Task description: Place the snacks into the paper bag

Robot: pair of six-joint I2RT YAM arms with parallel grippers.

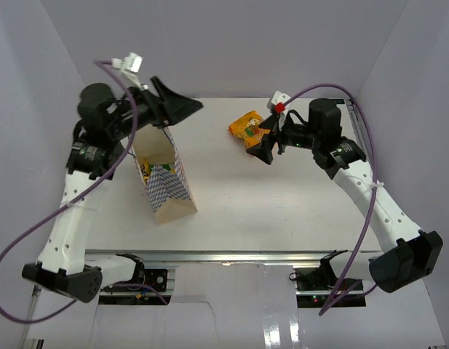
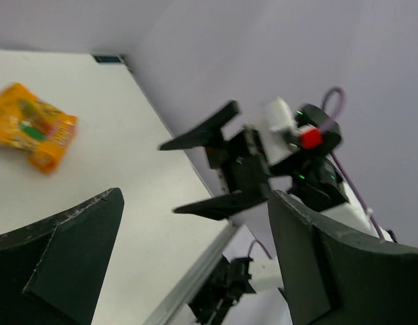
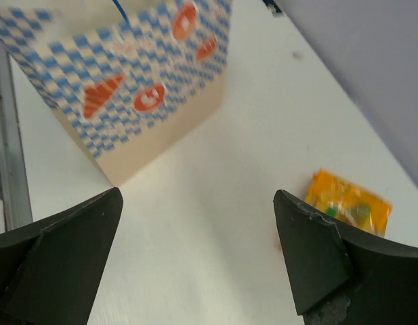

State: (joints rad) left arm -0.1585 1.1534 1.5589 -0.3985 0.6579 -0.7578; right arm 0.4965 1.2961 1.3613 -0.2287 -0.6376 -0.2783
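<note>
The paper bag (image 1: 169, 190) stands upright at the table's left with its top open; its blue-and-white patterned side also shows in the right wrist view (image 3: 137, 78). A bit of yellow and green packet (image 1: 145, 171) shows inside it. The puffy orange bag (image 1: 246, 125) lies on the table at the back centre, and shows in both wrist views (image 2: 32, 125) (image 3: 347, 208). My right gripper (image 1: 263, 140) is open and empty, just right of the orange bag and apart from it. My left gripper (image 1: 182, 109) is open and empty, raised behind the bag's mouth. The other snacks are hidden.
White walls enclose the table on three sides. The table's metal front rail (image 1: 231, 256) runs along the near edge. My right arm's open fingers (image 2: 212, 132) show in the left wrist view, past the table's right edge.
</note>
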